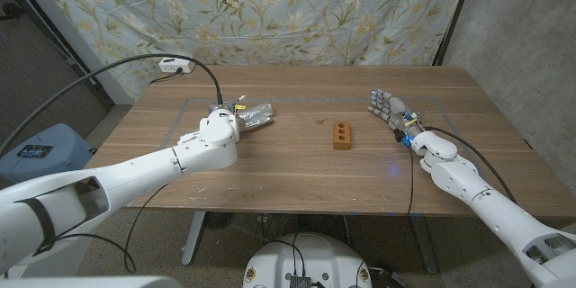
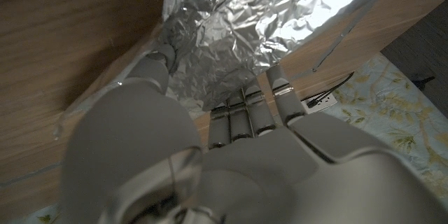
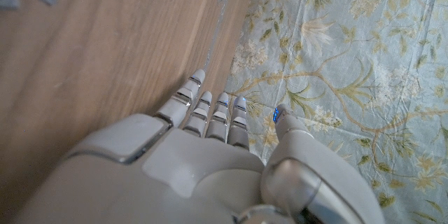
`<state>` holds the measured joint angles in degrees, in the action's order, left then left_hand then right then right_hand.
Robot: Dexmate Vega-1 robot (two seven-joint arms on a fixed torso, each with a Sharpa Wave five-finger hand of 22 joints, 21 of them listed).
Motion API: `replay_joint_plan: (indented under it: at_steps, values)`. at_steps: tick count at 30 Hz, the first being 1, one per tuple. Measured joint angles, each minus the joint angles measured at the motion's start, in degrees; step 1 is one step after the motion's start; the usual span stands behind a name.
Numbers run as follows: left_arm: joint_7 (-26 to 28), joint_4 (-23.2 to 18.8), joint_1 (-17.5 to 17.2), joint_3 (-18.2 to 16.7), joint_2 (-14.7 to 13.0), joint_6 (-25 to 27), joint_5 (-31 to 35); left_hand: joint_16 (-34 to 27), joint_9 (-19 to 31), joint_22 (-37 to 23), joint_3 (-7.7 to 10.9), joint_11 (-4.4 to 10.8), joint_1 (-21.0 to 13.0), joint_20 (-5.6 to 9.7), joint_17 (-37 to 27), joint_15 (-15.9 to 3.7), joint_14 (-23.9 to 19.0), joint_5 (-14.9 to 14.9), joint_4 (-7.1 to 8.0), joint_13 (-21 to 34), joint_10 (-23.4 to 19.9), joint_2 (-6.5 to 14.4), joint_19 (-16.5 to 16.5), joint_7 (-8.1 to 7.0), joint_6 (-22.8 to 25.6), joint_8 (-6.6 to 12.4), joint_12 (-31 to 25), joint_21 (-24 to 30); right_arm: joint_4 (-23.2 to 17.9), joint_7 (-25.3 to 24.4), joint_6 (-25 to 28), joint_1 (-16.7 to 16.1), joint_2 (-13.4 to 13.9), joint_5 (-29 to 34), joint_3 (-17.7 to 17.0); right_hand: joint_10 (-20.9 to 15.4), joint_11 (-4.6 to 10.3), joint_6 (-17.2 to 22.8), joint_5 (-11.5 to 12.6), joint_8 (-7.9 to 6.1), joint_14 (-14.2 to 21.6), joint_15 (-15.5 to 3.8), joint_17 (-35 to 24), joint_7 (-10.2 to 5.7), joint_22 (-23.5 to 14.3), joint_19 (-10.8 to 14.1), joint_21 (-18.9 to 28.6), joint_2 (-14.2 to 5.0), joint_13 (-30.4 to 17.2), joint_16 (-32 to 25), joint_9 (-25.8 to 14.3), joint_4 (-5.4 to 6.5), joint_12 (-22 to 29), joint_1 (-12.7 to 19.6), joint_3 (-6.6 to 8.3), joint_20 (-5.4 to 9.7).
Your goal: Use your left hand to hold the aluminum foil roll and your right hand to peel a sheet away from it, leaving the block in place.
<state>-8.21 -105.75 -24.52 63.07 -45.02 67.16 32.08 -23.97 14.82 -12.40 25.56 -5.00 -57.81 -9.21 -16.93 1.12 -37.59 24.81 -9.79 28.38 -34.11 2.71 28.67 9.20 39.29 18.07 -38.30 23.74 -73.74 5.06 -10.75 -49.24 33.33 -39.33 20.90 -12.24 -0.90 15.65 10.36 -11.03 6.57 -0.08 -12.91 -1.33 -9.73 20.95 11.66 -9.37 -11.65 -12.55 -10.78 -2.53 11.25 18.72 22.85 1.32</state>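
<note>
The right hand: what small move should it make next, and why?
Probably it should travel across the table toward the foil roll. The left hand already rests on the crinkled foil, while the right hand waits open on the far side of the block, holding nothing. It should pass clear of the block.

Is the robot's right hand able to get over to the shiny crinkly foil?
Probably yes: the right hand is open, with bare wooden table between it and the foil roll; the small brown block sits nearer the front edge.
</note>
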Motion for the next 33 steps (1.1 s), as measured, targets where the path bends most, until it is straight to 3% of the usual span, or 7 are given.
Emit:
replay_joint_plan:
  at_steps: [24, 25, 30, 33]
  values:
    - [3.2, -3.5, -0.6, -1.7, -1.3, 0.7, -2.8, 0.2, 0.9, 0.0, -0.37, 0.01, 0.1, 0.0, 0.0, 0.01, 0.0, 0.4, 0.59, 0.0, 0.0, 0.1, 0.0, -0.53, 0.5, -0.02, -1.0, 0.2, -3.4, -1.1, -0.1, -2.5, 1.0, -0.4, -0.7, 0.0, 0.0, 0.0, 0.0, 0.0, 0.0, 0.0, 0.0, 0.0, 0.0, -0.1, 0.0, -0.16, 0.0, 0.0, 0.0, 0.0, 0.0, -0.2, 0.0, -0.52]
    - [3.3, -4.6, -1.2, -3.0, -1.9, 0.6, -3.0, 0.2, 1.0, 0.0, -0.36, 0.01, 0.1, 0.0, 0.0, 0.0, 0.0, 0.4, 0.59, 0.0, 0.0, 0.1, 0.0, -0.51, 0.7, -0.03, -1.1, 0.2, -3.5, -1.5, -0.1, -2.6, 1.0, -0.6, -0.8, 0.0, 0.0, 0.0, 0.0, 0.0, 0.0, 0.0, 0.0, 0.0, 0.0, -0.1, 0.0, -0.16, 0.0, 0.0, 0.0, 0.0, 0.0, -0.2, 0.0, -0.52]
    - [4.0, -4.6, -1.2, -3.0, -1.9, -0.1, -4.6, 0.2, 1.3, 0.0, -0.37, 0.72, 0.2, 0.0, 0.0, -0.31, -0.9, 0.9, 0.59, 0.0, -0.7, 0.2, 0.0, -0.72, 1.6, 0.4, -1.3, 0.2, -3.9, -1.5, -0.1, -2.8, 1.1, -0.6, -0.8, 0.0, 0.0, 0.0, 0.0, 0.0, 0.3, 0.3, 0.0, 0.0, 0.0, 0.1, 0.0, -0.16, 0.0, 0.0, 0.0, 0.0, 0.0, -0.2, 0.0, -0.73]
    - [4.4, -5.3, -2.4, -5.3, -2.4, -0.4, -5.4, 0.2, 1.3, 0.0, -0.37, 0.72, 0.2, 0.0, 0.0, -0.4, -1.0, 0.9, 0.59, 0.0, -0.7, 0.2, 0.0, -0.72, 1.6, 0.41, -1.3, 0.7, -4.2, -1.8, 0.4, -3.0, 1.2, -0.6, -0.8, 0.0, 0.0, 0.0, 0.0, 0.0, 0.3, 0.31, 0.0, 0.0, 0.0, 0.3, 0.0, -0.16, 0.0, 0.0, 0.0, 0.0, 0.0, -0.2, 0.0, -0.92]
